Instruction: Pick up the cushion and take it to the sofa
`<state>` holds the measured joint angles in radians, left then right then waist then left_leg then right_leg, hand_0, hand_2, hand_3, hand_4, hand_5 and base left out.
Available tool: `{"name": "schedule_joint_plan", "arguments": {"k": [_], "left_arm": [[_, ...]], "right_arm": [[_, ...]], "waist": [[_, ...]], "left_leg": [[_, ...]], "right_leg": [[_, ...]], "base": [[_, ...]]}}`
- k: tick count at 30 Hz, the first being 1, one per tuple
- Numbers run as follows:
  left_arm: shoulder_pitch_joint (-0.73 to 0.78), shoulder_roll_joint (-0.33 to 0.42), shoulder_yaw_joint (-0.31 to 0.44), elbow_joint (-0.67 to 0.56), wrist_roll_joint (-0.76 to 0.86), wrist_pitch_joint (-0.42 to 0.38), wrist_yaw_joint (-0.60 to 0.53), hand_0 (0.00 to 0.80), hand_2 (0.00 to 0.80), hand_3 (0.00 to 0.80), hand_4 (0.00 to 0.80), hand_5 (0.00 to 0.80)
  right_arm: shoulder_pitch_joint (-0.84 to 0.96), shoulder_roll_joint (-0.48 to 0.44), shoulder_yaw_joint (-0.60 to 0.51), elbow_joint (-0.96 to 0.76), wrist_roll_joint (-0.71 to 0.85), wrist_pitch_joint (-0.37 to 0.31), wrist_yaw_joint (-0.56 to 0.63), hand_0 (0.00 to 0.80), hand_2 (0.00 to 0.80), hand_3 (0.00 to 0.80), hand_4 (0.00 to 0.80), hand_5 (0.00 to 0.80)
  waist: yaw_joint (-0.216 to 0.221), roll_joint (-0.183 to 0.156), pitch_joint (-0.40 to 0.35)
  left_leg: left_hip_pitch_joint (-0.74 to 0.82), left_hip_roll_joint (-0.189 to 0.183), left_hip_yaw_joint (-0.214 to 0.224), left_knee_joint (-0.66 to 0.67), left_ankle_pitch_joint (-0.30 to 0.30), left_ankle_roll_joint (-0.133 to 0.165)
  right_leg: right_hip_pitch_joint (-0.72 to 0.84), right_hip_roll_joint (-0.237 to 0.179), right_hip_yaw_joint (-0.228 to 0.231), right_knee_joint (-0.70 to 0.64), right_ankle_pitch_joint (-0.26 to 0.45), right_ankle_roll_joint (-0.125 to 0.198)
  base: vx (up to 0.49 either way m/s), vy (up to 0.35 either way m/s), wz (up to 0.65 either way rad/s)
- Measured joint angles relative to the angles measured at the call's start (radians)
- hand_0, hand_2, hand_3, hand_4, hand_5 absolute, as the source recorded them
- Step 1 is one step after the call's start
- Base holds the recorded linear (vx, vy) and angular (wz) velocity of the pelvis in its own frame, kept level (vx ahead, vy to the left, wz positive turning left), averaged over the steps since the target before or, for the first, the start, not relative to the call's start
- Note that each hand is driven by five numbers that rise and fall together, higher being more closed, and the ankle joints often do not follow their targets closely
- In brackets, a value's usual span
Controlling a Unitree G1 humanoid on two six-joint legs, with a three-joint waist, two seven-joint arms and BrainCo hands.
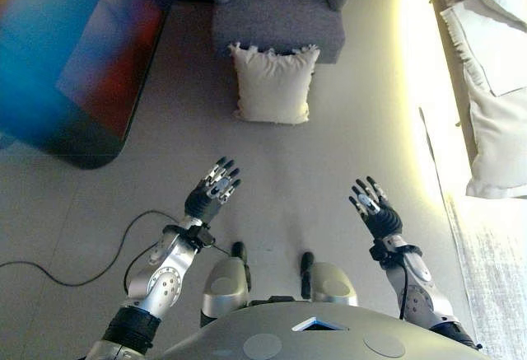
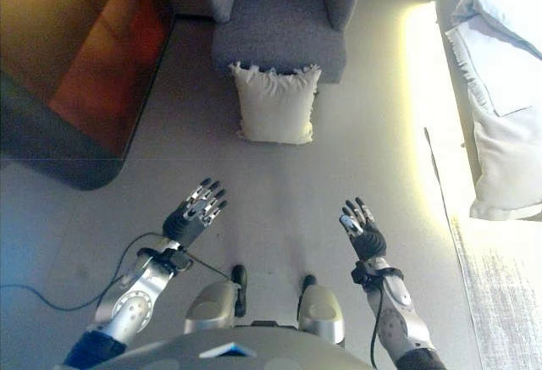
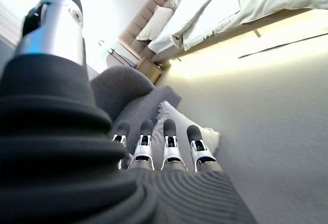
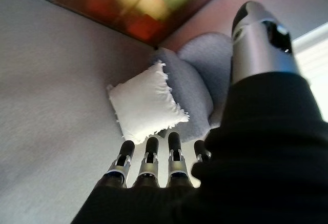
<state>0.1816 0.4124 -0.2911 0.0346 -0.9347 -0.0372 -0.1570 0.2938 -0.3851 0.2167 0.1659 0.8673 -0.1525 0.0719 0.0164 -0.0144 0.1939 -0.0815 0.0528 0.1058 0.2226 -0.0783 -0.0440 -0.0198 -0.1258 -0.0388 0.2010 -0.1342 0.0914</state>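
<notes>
Cream cloth with a short frayed fringe covers the cushion (image 1: 273, 85), which stands upright on the grey floor (image 1: 313, 170), leaning against the front of the grey sofa (image 1: 280, 22), a single-seat piece with a rounded back. It looks plump and loosely stuffed, so I judge it light, soft and ready to give under pressure; it should not slip much, since the weave looks matte, and nothing about it seems fragile. Being broad and squashy, it would likely sag or fold if pinched at one corner, so the surer hold is one hand on each side edge, pressing inward at about mid-height, or one under the bottom edge and one at the top. The left hand (image 1: 214, 189) and the right hand (image 1: 372, 205) both hover above the floor well short of the cushion, fingers straight and spread, palms turned up and holding nothing. By count: one cushion on the floor, one sofa, two hands. A dark glossy cabinet (image 1: 82, 63) stands to the left of the sofa, and a bed (image 1: 494, 88) with white bedding and at least two pillows runs along the right side.
</notes>
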Motion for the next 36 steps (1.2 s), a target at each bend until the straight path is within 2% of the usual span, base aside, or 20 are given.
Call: {"name": "schedule_joint_plan", "arguments": {"k": [2,3,4,5,7,8,9,10,12,15,18,20,22,24,25,26,27,28,31,36], "left_arm": [[-0.007,0.000,0.004,0.000,0.000,0.000,0.000,0.000,0.000,0.000,0.000,0.000],[-0.006,-0.002,0.006,0.000,0.000,0.000,0.001,0.000,0.000,0.000,0.000,0.000],[-0.008,-0.002,0.007,0.001,0.001,0.002,0.001,0.000,0.000,0.000,0.000,0.000],[-0.010,-0.003,0.007,0.005,0.006,0.002,0.000,0.000,0.000,0.000,0.000,0.000],[-0.016,-0.005,0.008,0.033,0.018,0.003,-0.001,0.000,0.000,0.000,0.000,0.000],[-0.011,-0.006,0.008,0.049,0.019,0.006,0.000,0.000,0.000,0.000,0.000,0.000],[-0.007,-0.006,0.008,0.049,0.020,0.006,0.000,0.000,0.000,0.000,0.000,0.000],[-0.006,-0.004,0.014,0.048,0.025,0.006,-0.002,0.000,0.000,0.000,0.000,0.000],[0.007,0.007,0.029,0.047,0.043,0.009,-0.001,0.000,0.000,0.000,0.000,0.000],[0.016,0.029,0.041,0.045,0.049,0.011,0.003,0.000,0.000,0.000,0.000,0.000],[0.016,0.020,0.028,0.050,0.049,0.012,0.016,0.000,0.000,0.000,0.000,0.000],[0.012,0.018,0.010,0.062,0.049,0.012,0.022,0.000,0.000,0.000,0.000,0.000],[0.014,0.021,-0.006,0.071,0.049,0.013,0.023,0.000,0.000,0.000,0.000,0.000],[0.016,0.032,-0.010,0.070,0.048,0.014,0.022,0.000,0.000,0.000,0.000,0.000],[0.015,0.015,-0.014,0.081,0.048,0.023,0.027,0.000,0.000,0.000,0.000,0.000],[0.017,0.009,-0.023,0.077,0.048,0.031,0.026,0.000,0.000,0.000,0.000,0.000],[0.016,-0.006,-0.036,0.073,0.049,0.034,0.025,0.000,0.000,0.000,0.000,0.000],[0.015,-0.016,-0.044,0.072,0.049,0.040,0.024,0.000,0.000,0.000,0.000,0.000],[0.033,-0.031,-0.042,0.071,0.049,0.051,0.018,0.000,0.000,0.000,0.000,0.000],[0.046,-0.009,-0.037,0.070,0.094,0.034,0.020,0.000,0.000,0.000,0.000,0.000]], "right_arm": [[-0.006,0.007,-0.001,0.000,-0.001,0.001,0.002,0.000,0.000,0.000,0.000,0.000],[-0.013,0.010,-0.001,0.000,-0.001,0.002,0.002,0.000,0.000,0.000,0.000,0.000],[-0.020,0.014,-0.006,0.000,-0.001,0.002,0.001,0.000,0.000,0.000,0.000,0.000],[-0.028,0.018,-0.007,-0.001,-0.003,0.002,-0.003,0.000,0.000,0.000,0.000,0.000],[-0.043,0.031,-0.008,-0.001,-0.005,0.002,-0.018,0.000,0.000,0.000,0.000,0.000],[-0.034,0.038,-0.004,-0.002,-0.009,0.002,-0.026,0.000,0.000,0.000,0.000,0.000],[-0.030,0.039,-0.005,-0.003,-0.013,0.001,-0.029,0.000,0.000,0.000,0.000,0.000],[-0.003,0.041,-0.004,-0.004,-0.019,0.002,-0.036,0.000,0.000,0.000,0.000,0.000],[0.045,0.046,-0.004,-0.004,-0.032,0.001,-0.035,0.000,0.000,0.000,0.000,0.000],[0.091,0.052,-0.004,-0.002,-0.031,0.000,-0.027,0.000,0.000,0.000,0.000,0.000],[0.072,0.049,-0.005,-0.001,-0.031,-0.002,-0.014,0.000,0.000,0.000,0.000,0.000],[0.050,0.049,-0.005,-0.001,-0.030,-0.002,-0.016,0.000,0.000,0.000,0.000,0.000],[0.052,0.051,-0.006,-0.001,-0.030,-0.002,-0.017,0.000,0.000,0.000,0.000,0.000],[0.065,0.063,-0.006,0.012,-0.030,-0.002,-0.016,0.000,0.000,0.000,0.000,0.000],[0.061,0.059,-0.012,0.043,-0.030,-0.002,-0.017,0.000,0.000,0.000,0.000,0.000],[0.062,0.054,-0.015,0.055,-0.030,-0.002,-0.016,0.000,0.000,0.000,0.000,0.000],[0.061,0.036,-0.025,0.056,-0.030,-0.002,-0.017,0.000,0.000,0.000,0.000,0.000],[0.062,0.025,-0.029,0.055,-0.030,-0.002,-0.016,0.000,0.000,0.000,0.000,0.000],[0.061,0.012,-0.030,0.055,-0.030,-0.002,-0.016,0.000,0.000,0.000,0.000,0.000],[0.048,0.013,-0.001,0.051,-0.030,0.003,-0.013,0.000,0.000,0.000,0.000,0.000]], "waist": [[0.001,0.000,-0.005],[0.003,0.000,-0.009],[0.004,-0.001,-0.013],[0.005,0.003,-0.016],[0.005,0.014,-0.021],[0.000,0.026,-0.036],[-0.003,0.031,-0.046],[-0.002,0.034,-0.052],[-0.004,0.031,-0.067],[-0.006,0.010,-0.097],[-0.023,0.003,-0.096],[-0.042,-0.003,-0.092],[-0.067,-0.015,-0.093],[-0.079,-0.069,-0.101],[-0.079,-0.062,-0.097],[-0.079,-0.049,-0.094],[-0.084,-0.022,-0.076],[-0.086,-0.014,-0.072],[-0.083,-0.013,-0.072],[-0.087,-0.017,-0.072]], "left_leg": [[0.000,-0.001,0.002,0.008,-0.012,0.004],[0.001,-0.003,0.008,0.004,-0.013,0.007],[0.000,-0.017,0.016,0.002,-0.017,0.014],[-0.002,-0.025,0.016,0.001,-0.032,0.032],[-0.012,-0.039,0.003,0.025,-0.054,0.047],[-0.012,-0.033,-0.002,0.035,-0.065,0.052],[-0.011,-0.035,-0.005,0.031,-0.062,0.058],[0.005,-0.038,-0.001,0.019,-0.058,0.068],[0.022,-0.051,-0.001,-0.002,-0.051,0.082],[0.022,-0.062,-0.008,-0.013,-0.043,0.095],[0.020,-0.070,-0.017,-0.028,-0.041,0.096],[0.045,-0.076,-0.038,-0.055,-0.039,0.089],[0.056,-0.076,-0.063,-0.066,-0.046,0.074],[0.079,-0.081,-0.083,-0.069,-0.057,0.013],[0.087,-0.061,-0.093,-0.067,-0.067,-0.006],[0.086,-0.036,-0.093,-0.060,-0.072,-0.011],[0.084,-0.013,-0.080,-0.020,-0.085,-0.025],[0.088,-0.011,-0.076,-0.001,-0.102,-0.035],[0.115,-0.001,-0.076,0.004,-0.134,-0.048],[0.145,0.022,-0.076,-0.032,-0.137,-0.053]], "right_leg": [[0.001,-0.004,-0.004,0.003,-0.002,0.004],[-0.004,-0.012,-0.026,0.015,-0.002,0.004],[-0.023,-0.019,-0.068,0.044,-0.002,0.003],[-0.049,-0.023,-0.081,0.089,-0.002,0.003],[-0.122,-0.038,-0.079,0.227,0.001,0.007],[-0.149,-0.048,-0.080,0.289,0.028,0.021],[-0.166,-0.051,-0.081,0.316,0.047,0.015],[-0.195,-0.064,-0.081,0.373,0.080,-0.009],[-0.213,-0.096,-0.093,0.405,0.083,-0.027],[-0.209,-0.130,-0.121,0.322,0.068,-0.014],[-0.209,-0.168,-0.133,0.084,0.098,0.060],[-0.210,-0.190,-0.131,-0.122,0.157,0.125],[-0.192,-0.201,-0.117,-0.223,0.182,0.138],[-0.173,-0.213,-0.109,-0.233,0.161,0.141],[-0.172,-0.193,-0.110,-0.217,0.208,0.141],[-0.172,-0.171,-0.116,-0.201,0.208,0.141],[-0.165,-0.146,-0.119,-0.172,0.218,0.128],[-0.161,-0.138,-0.120,-0.148,0.236,0.103],[-0.160,-0.132,-0.125,-0.070,0.247,0.058],[-0.144,-0.112,-0.107,-0.057,0.230,0.052]], "base": [[0.225,0.208,-0.05],[0.261,0.309,-0.12],[0.231,0.311,-0.19],[0.213,0.294,-0.29],[0.161,0.208,-0.30],[0.189,0.171,-0.07],[0.226,0.139,-0.01],[0.230,0.075,0.00],[0.192,-0.035,0.07],[0.200,-0.166,0.09],[0.298,-0.166,-0.10],[0.280,-0.087,0.00],[0.302,-0.101,0.33],[0.317,-0.132,0.52],[0.274,-0.128,0.37],[0.349,-0.166,0.42],[0.403,-0.187,0.45],[0.426,-0.193,0.52],[0.381,-0.175,0.15],[0.352,-0.208,0.00]]}}
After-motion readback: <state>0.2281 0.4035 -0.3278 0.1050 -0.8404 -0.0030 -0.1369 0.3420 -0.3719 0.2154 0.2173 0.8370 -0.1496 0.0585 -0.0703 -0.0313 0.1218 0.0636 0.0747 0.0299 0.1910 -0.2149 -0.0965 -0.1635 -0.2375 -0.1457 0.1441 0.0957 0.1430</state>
